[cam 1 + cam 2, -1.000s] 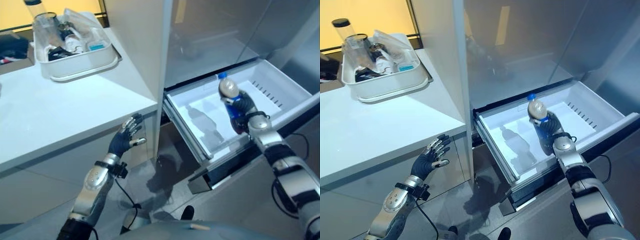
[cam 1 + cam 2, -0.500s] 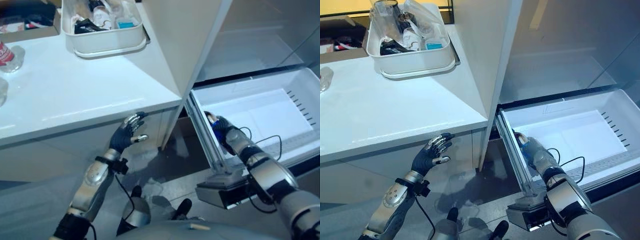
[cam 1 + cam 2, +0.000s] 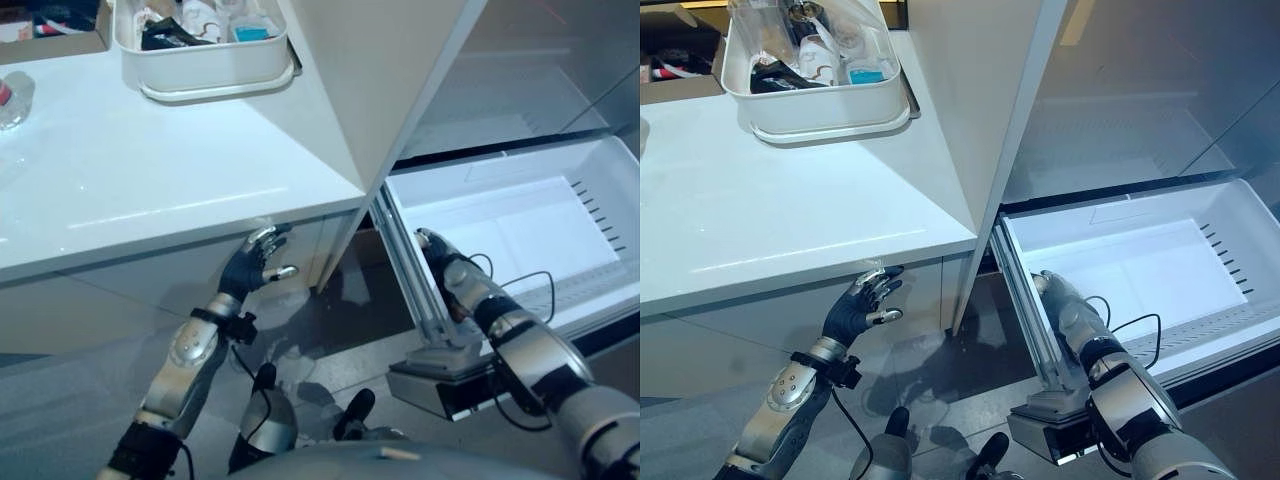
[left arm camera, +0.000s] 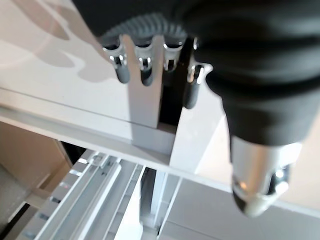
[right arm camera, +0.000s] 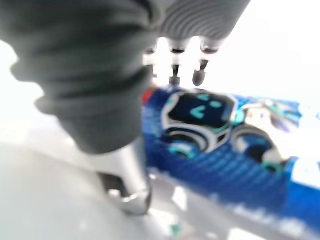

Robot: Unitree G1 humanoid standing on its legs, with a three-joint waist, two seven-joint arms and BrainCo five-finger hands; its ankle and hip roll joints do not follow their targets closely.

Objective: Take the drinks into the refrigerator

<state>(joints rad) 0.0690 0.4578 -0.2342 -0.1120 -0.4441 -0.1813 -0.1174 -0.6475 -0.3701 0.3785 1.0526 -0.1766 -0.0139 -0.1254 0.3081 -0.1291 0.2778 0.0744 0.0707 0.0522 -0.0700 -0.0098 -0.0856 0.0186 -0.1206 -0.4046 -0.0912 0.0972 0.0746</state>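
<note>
Right hand (image 3: 441,262): set low inside the pulled-out drawer (image 3: 520,215) of the refrigerator (image 3: 372,70), tight in the corner nearest the robot on its left side, hard by the drawer's side wall and slide rail. Open, holding nothing. Seen close against the palm side of this hand in the right wrist view: a bottle (image 5: 225,150) with a blue printed label, lying on its side on the white drawer floor. Contact between hand and bottle likely but not confirmed. Beyond and to the right of the hand: bare white drawer floor, with a row of slots in the far right wall.

Left hand (image 3: 252,272): raised palm-forward, well apart from the right hand, to its left and outside the refrigerator. Open, fingers (image 4: 145,70) straight and slightly spread, holding nothing. Directly above it: the front edge of a white counter (image 3: 150,190), fingertips just beneath that edge; touching or not, not discernible. Behind the hand: the pale cabinet front (image 3: 720,320).

Further back on the counter, well beyond the left hand: a white tub (image 3: 210,75) packed with mixed small items, contents not individually identifiable. Between the two hands: the refrigerator's upright side panel.
</note>
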